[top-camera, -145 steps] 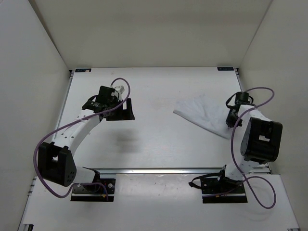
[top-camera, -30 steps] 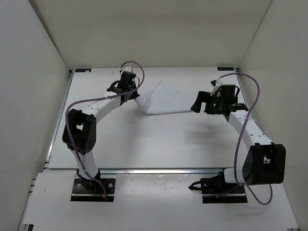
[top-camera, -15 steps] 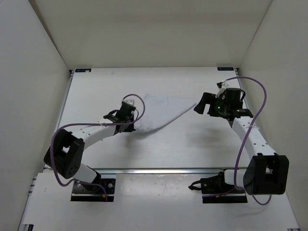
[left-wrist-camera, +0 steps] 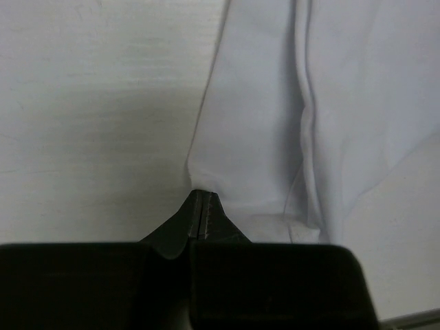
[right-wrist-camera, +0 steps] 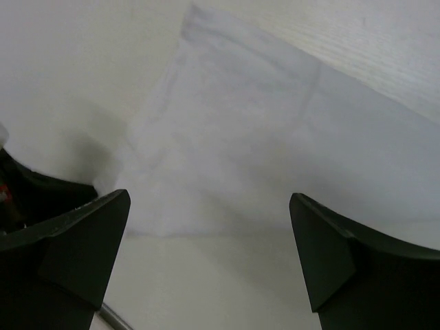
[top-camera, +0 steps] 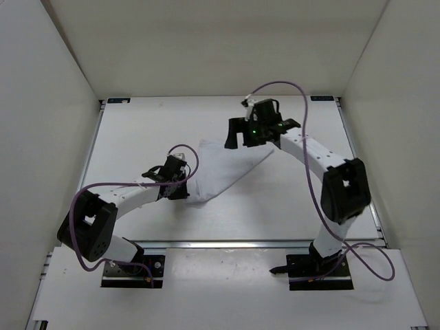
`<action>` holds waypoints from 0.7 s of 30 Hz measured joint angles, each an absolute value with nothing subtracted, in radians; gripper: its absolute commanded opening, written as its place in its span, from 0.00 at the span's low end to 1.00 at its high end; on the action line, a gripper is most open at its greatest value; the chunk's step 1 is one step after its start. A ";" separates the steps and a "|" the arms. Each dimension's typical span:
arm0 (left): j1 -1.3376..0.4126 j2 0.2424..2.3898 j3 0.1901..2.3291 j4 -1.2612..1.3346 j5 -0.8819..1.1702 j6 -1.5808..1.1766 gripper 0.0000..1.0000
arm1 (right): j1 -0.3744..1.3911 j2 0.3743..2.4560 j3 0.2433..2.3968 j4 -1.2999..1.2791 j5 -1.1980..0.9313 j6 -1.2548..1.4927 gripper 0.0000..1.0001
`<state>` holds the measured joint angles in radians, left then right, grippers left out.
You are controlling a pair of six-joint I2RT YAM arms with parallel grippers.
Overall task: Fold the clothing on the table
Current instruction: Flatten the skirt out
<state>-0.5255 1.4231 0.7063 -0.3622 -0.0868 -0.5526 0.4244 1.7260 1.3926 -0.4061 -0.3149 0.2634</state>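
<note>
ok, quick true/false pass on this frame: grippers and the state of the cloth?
1. The left gripper is shut on the edge of the clothing. True.
2. The right gripper grips the clothing too. False: its jaws stand wide open over the fabric.
3. The clothing is folded into a neat square. False: it lies rumpled and roughly triangular, with creases.
4. The clothing rests near the middle of the table. True.
</note>
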 measured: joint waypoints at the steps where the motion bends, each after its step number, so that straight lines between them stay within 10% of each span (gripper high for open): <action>1: -0.524 1.423 0.697 -0.359 -0.076 -0.557 0.00 | 0.446 1.774 1.446 -0.423 -0.309 0.265 0.98; 13: -0.485 1.410 0.642 -0.304 0.012 -0.582 0.00 | 0.574 2.399 2.289 -0.740 -0.130 0.297 0.97; 21: -0.447 1.410 0.642 -0.306 0.045 -0.555 0.00 | 0.637 2.515 2.367 -0.820 -0.080 0.312 0.90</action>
